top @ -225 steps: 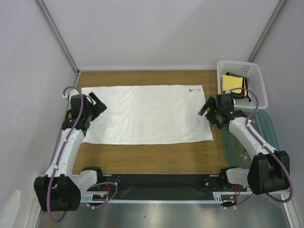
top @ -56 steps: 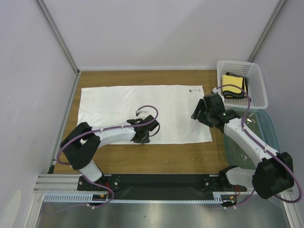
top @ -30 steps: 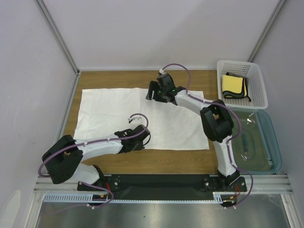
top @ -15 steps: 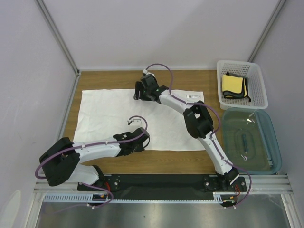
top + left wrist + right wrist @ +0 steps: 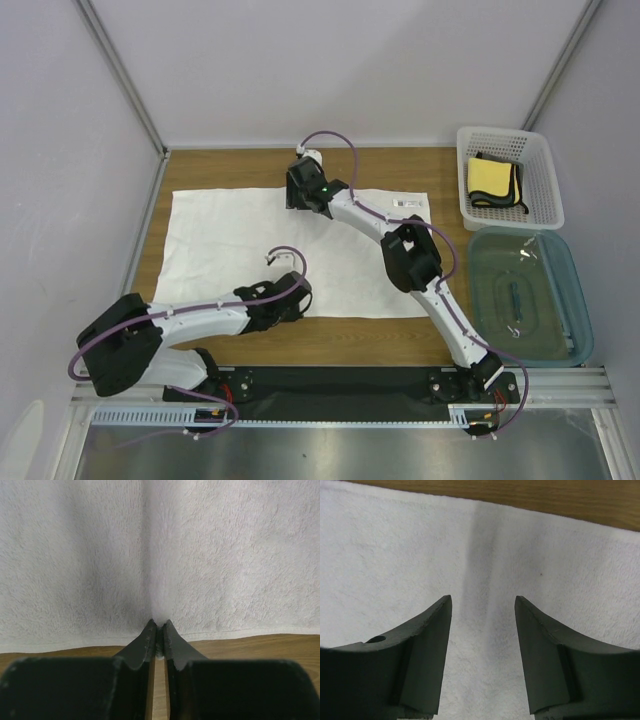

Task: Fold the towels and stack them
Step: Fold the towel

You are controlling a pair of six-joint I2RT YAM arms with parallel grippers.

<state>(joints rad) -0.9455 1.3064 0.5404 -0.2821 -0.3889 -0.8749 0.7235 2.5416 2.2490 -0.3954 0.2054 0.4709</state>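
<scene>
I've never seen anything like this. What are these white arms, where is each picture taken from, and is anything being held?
These are two robot arms bolted to the near edge of a wooden table, each ending in a two-finger gripper. The wide picture looks down from above and behind them; the two close-ups come from cameras on their wrists. A large white towel lies spread out. The left gripper is shut, pinching the towel's near edge. The right gripper hangs open over the far edge, holding nothing. At the right stand a white basket with a yellow towel and a clear tub.
</scene>
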